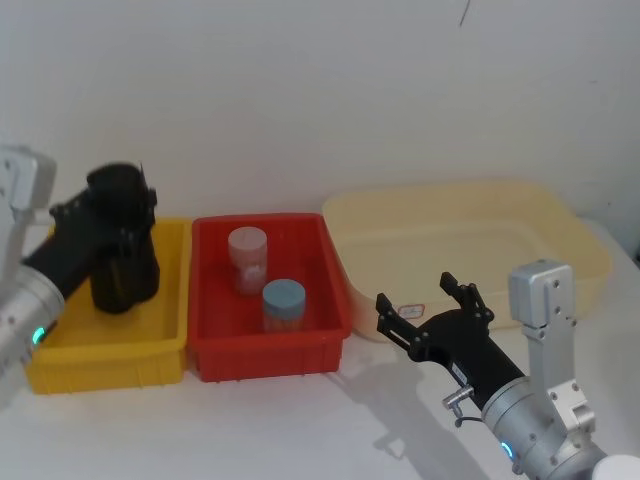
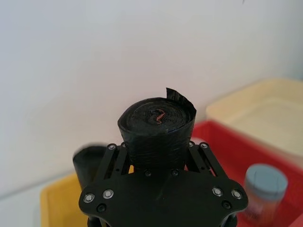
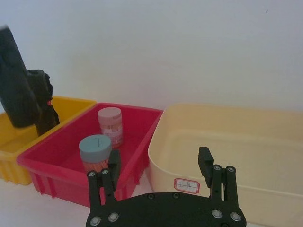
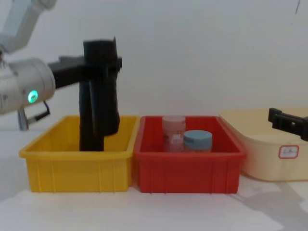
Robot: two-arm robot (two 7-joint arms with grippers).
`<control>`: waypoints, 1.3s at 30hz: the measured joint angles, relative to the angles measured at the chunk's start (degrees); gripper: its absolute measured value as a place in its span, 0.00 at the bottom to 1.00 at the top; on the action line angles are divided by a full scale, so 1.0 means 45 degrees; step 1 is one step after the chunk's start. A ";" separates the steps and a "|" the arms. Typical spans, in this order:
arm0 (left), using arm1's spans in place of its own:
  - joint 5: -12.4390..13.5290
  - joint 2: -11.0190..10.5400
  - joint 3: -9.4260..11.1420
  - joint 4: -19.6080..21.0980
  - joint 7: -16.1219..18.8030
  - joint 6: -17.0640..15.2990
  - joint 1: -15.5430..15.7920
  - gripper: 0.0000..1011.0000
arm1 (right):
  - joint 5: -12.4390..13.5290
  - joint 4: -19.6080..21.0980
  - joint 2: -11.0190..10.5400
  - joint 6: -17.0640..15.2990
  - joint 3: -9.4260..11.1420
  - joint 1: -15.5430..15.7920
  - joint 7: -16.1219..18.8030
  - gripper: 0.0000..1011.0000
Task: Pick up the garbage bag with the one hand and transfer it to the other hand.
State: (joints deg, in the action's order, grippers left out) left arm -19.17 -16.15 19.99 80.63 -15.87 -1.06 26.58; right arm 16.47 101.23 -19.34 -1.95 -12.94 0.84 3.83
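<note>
The garbage bag (image 4: 102,86), a thick black crinkly roll, hangs slightly tilted over the yellow bin (image 4: 77,166), its lower end at about the height of the bin's rim. My left gripper (image 4: 105,62) is shut on its upper part. In the left wrist view the rolled end of the garbage bag (image 2: 156,124) sticks up between the fingers of my left gripper (image 2: 156,153). From the head view the garbage bag (image 1: 125,250) sits over the yellow bin (image 1: 110,350). My right gripper (image 1: 415,292) hovers open and empty in front of the cream tub (image 1: 470,240), well right of the bag.
A slimmer black roll (image 4: 88,122) stands in the yellow bin beside the held one. The red bin (image 1: 270,355) holds a pink-lidded jar (image 1: 247,258) and a blue-lidded jar (image 1: 283,303). Bare white table lies in front of the bins.
</note>
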 joint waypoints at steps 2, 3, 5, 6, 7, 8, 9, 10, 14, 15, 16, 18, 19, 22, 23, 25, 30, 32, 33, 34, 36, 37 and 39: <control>-0.0128 -0.0065 -0.0062 0.0268 -0.0213 -0.0176 0.0160 0.43 | -0.0001 0.0001 0.0000 0.0000 0.0000 0.0000 0.0000 0.99; -0.0172 -0.0094 -0.0080 0.0372 -0.0285 -0.0233 0.0240 0.43 | 0.0000 0.0000 0.0000 0.0000 0.0000 0.0001 0.0000 0.99; -0.0309 -0.0159 -0.0102 0.0582 -0.0524 -0.0406 0.0443 0.43 | 0.0000 0.0000 0.0000 0.0000 0.0000 0.0000 0.0000 0.99; -0.0349 -0.0178 -0.0102 0.0637 -0.0636 -0.0456 0.0513 0.43 | 0.0000 0.0000 0.0000 0.0000 0.0000 0.0000 0.0000 0.99; -0.0388 -0.0193 -0.0102 0.0682 -0.0721 -0.0505 0.0582 0.43 | 0.0000 0.0000 0.0000 0.0000 0.0000 0.0001 0.0000 0.99; -0.0466 -0.0226 -0.0092 0.0766 -0.0896 -0.0598 0.0757 0.43 | -0.0001 0.0000 0.0000 0.0000 0.0001 0.0001 0.0000 0.99; -0.0519 -0.0234 -0.0076 0.0789 -0.1015 -0.0656 0.0839 0.43 | 0.0000 0.0000 0.0000 0.0000 0.0000 0.0000 0.0000 0.99; -0.0558 -0.0241 -0.0056 0.0806 -0.1112 -0.0697 0.0915 0.43 | 0.0000 0.0000 0.0001 0.0000 0.0000 0.0001 0.0000 0.99; -0.0804 -0.0227 0.0136 0.0769 -0.1712 -0.0898 0.1404 0.43 | 0.0000 0.0000 0.0000 0.0000 0.0000 0.0000 0.0000 0.99; -0.0844 -0.0216 0.0175 0.0734 -0.1776 -0.0929 0.1476 0.43 | -0.0001 0.0000 0.0000 0.0000 0.0000 0.0001 0.0000 0.99; -0.0865 -0.0201 0.0218 0.0690 -0.1873 -0.0947 0.1554 0.43 | 0.0000 0.0000 0.0000 0.0000 0.0000 0.0001 0.0000 0.99; -0.0981 -0.0127 0.0359 0.0520 -0.2192 -0.1025 0.1790 0.43 | 0.0000 0.0000 0.0000 0.0000 0.0000 0.0000 0.0000 0.99; -0.1073 -0.0054 0.0477 0.0346 -0.2436 -0.1079 0.1970 0.43 | 0.0000 0.0000 0.0000 0.0000 0.0000 0.0001 0.0000 0.99; -0.1189 0.0055 0.0650 0.0083 -0.2747 -0.1140 0.2192 0.43 | 0.0000 0.0000 0.0000 0.0000 0.0000 0.0001 0.0000 0.99; -0.1259 0.0157 0.0768 -0.0129 -0.2960 -0.1168 0.2365 0.43 | -0.0001 0.0000 0.0000 0.0000 0.0000 0.0001 0.0000 0.99; -0.1331 0.0267 0.0913 -0.0412 -0.3182 -0.1195 0.2520 0.43 | -0.0001 0.0000 0.0000 0.0000 0.0000 0.0001 0.0000 0.99; -0.1538 0.0694 0.1341 -0.1351 -0.3855 -0.1237 0.3044 0.43 | 0.0000 0.0000 0.0000 0.0000 0.0000 0.0001 0.0000 0.99; -0.1636 0.0977 0.1574 -0.1971 -0.4183 -0.1241 0.3294 0.43 | 0.0000 0.0000 0.0000 0.0000 0.0000 0.0000 0.0000 0.99; -0.1705 0.1171 0.1709 -0.2352 -0.4416 -0.1241 0.3479 0.43 | -0.0001 0.0000 0.0000 0.0000 0.0000 0.0000 0.0000 0.99; -0.1736 0.1235 0.1774 -0.2550 -0.4519 -0.1239 0.3534 0.43 | -0.0001 0.0000 0.0000 0.0000 0.0000 0.0001 0.0000 0.99; -0.1787 0.1426 0.1917 -0.2988 -0.4709 -0.1227 0.3710 0.43 | 0.0000 0.0000 0.0000 0.0000 0.0000 0.0001 0.0000 0.99; -0.1835 0.1575 0.2022 -0.3336 -0.4883 -0.1206 0.3850 0.43 | 0.0000 0.0000 0.0000 0.0000 0.0000 0.0000 0.0000 0.99; -0.1904 0.1783 0.2179 -0.3814 -0.5134 -0.1161 0.4042 0.43 | 0.0000 0.0000 0.0001 0.0000 0.0000 0.0001 0.0000 0.99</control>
State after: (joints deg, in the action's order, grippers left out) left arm -27.74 -8.13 29.79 63.46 -38.97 -6.29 44.77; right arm 16.47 101.23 -19.33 -1.95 -12.94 0.84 3.83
